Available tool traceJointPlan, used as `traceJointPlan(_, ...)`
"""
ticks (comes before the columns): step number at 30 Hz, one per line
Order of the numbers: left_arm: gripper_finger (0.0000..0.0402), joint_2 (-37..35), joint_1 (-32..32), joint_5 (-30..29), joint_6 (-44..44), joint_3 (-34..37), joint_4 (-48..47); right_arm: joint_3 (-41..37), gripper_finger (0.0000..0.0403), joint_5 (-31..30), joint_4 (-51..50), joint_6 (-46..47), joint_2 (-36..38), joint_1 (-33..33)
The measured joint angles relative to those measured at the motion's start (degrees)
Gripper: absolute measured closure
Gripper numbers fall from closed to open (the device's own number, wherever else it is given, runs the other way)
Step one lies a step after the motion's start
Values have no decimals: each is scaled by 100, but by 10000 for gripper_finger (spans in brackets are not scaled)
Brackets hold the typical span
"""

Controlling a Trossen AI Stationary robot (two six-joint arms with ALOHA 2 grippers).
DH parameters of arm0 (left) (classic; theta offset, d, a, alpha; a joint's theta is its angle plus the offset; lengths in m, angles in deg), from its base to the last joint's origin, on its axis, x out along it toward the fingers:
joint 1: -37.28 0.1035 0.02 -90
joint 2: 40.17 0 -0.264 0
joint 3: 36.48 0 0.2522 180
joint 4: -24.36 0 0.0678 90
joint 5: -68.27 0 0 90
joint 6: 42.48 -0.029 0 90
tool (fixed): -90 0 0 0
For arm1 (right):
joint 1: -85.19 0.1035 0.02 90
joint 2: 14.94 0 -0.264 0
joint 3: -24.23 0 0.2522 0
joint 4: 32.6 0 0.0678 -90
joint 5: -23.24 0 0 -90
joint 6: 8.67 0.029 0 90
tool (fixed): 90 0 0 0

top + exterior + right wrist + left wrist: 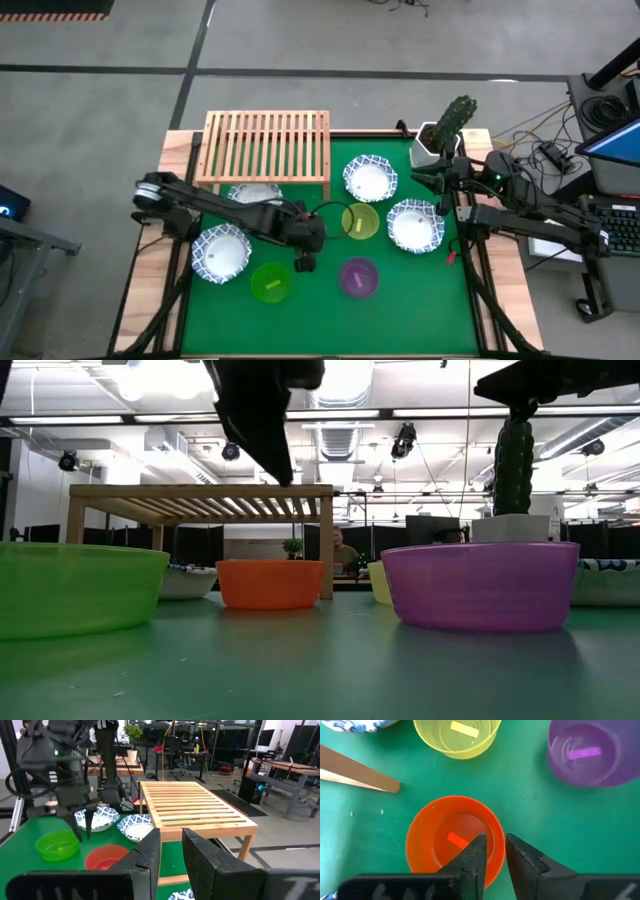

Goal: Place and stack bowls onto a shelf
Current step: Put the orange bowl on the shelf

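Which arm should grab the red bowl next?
Left. The left gripper hangs right above the red bowl, one finger over its rim, jaws slightly apart. The right gripper waits at the table's right edge beside the cactus pot.

Shelf [266, 143] at table's [420, 320] back edge; one bowl [254, 193] partly under it; other bowls in front.

cactus [458, 118] in white angular pot [432, 140]: upright at far right corner of green mat [400, 300]; cables [545, 130]: on grey floor right of table; laptop [615, 140]: at right edge; office desks [280, 767]: in room beyond
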Motion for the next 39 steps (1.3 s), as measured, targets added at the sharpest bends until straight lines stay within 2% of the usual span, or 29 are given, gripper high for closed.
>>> traceJointPlan(4, 310, 231, 0, 39, 78, -37, -33, 0, 332, 0, -6, -50, 0, 0)
traceJointPlan(13, 203, 615, -4, 54, 214, -11, -45, -15, 332, 0, -100, -48, -2, 0)
traceJointPlan(19, 184, 928, -10, 108, 177, -7, -53, -17, 332, 2, -192, -97, -2, 0)
traceJointPlan(24, 201, 1186, -7, 270, 181, -5, -31, -17, 332, 0, -195, -107, -2, 0)
traceJointPlan(29, 236, 1402, -9, 424, 243, -2, -21, -17, 332, 0, -195, -120, -2, 0)
traceJointPlan(34, 292, 1416, -9, 435, 243, -1, -5, -17, 332, 0, -195, -136, -2, 0)
traceJointPlan(39, 370, 1412, -9, 437, 219, -2, -9, -17, 332, 1, -195, -153, -2, 0)
